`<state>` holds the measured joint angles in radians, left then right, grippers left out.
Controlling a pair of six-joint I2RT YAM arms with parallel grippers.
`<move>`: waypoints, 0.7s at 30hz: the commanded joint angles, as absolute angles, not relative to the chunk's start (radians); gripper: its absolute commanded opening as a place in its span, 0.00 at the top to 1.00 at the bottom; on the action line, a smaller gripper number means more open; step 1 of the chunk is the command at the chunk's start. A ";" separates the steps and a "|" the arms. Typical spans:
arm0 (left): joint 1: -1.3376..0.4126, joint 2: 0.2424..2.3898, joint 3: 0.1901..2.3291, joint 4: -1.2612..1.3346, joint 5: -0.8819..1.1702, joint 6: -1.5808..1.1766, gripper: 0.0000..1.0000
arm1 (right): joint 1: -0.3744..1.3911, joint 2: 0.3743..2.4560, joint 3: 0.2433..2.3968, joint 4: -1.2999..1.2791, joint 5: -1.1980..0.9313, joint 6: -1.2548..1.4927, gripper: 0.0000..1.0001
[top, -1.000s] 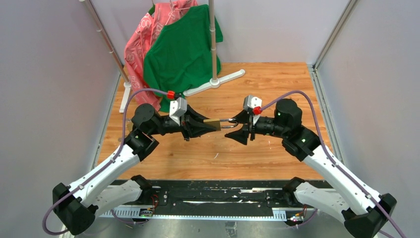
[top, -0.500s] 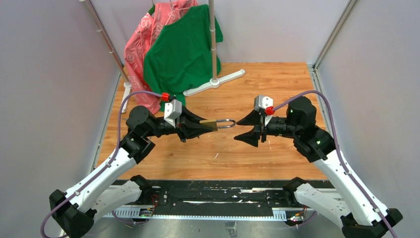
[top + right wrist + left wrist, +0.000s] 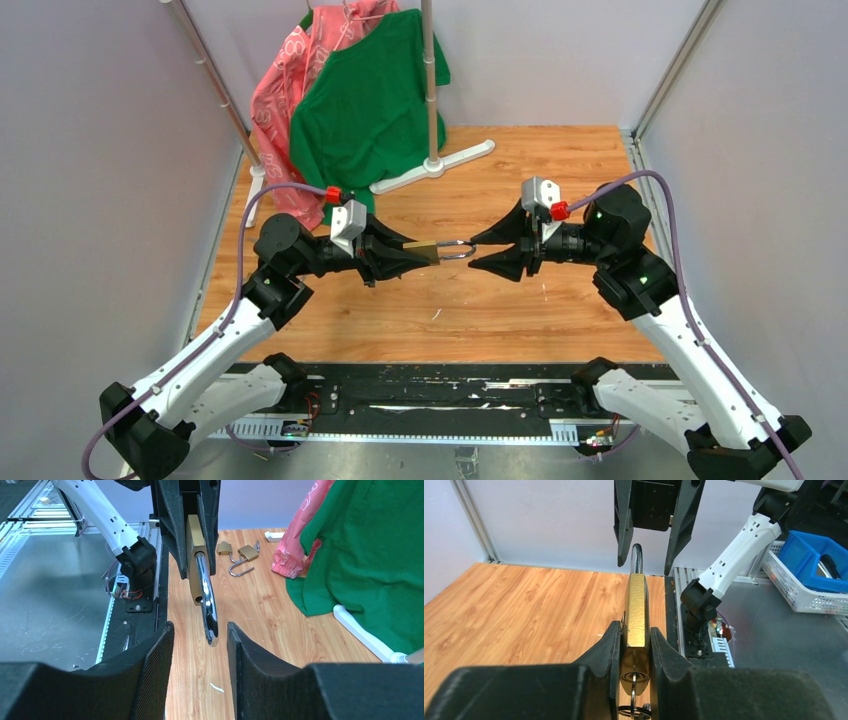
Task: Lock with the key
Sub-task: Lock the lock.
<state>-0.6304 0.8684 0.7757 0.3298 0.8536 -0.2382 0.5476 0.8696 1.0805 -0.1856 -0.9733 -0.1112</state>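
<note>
The key sat in the keyhole at the bottom end of the padlock, low in the centre of the left wrist view, with its ring dangling just beneath the brass body. The left gripper was clamped narrowly on the flat sides of that body, holding it off the table with the shackle pointing toward the right of the overhead frame. The right gripper stood partly open and held nothing, with one finger either side of the shackle's bend and a gap showing on both sides. Whether the shackle's free leg was seated could not be told. To do the step well, the right fingers probably needed to close squarely on the bend and press straight along the lock's length against a firm left hold, so the body would not twist. Both arms reached forward and inward, wrists level, meeting nose to nose at mid-frame.
</note>
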 commanded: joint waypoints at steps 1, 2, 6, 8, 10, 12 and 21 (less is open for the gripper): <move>-0.626 0.852 0.811 0.440 0.862 -0.247 1.00 | 0.531 0.874 1.082 -0.190 -0.996 -0.100 0.54; -0.626 0.852 0.811 0.440 0.863 -0.247 1.00 | 0.531 0.878 1.084 -0.191 -0.995 -0.098 0.55; -0.626 0.855 0.817 0.440 0.862 -0.251 1.00 | 0.530 0.894 1.095 -0.198 -1.002 -0.096 0.72; -0.627 0.857 0.820 0.448 0.861 -0.263 1.00 | 0.530 0.899 1.093 -0.215 -1.000 -0.109 0.77; -0.627 0.860 0.824 0.464 0.862 -0.277 1.00 | 0.531 0.903 1.081 -0.217 -1.003 -0.112 0.73; -0.626 0.861 0.827 0.469 0.864 -0.286 1.00 | 0.531 0.906 1.077 -0.224 -1.003 -0.117 0.63; -0.627 0.863 0.828 0.471 0.865 -0.291 1.00 | 0.530 0.875 1.073 -0.175 -0.970 -0.086 1.00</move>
<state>-0.6304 0.8734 0.7784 0.3656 0.8639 -0.2779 0.5472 0.8997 1.0786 -0.2070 -0.9756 -0.1017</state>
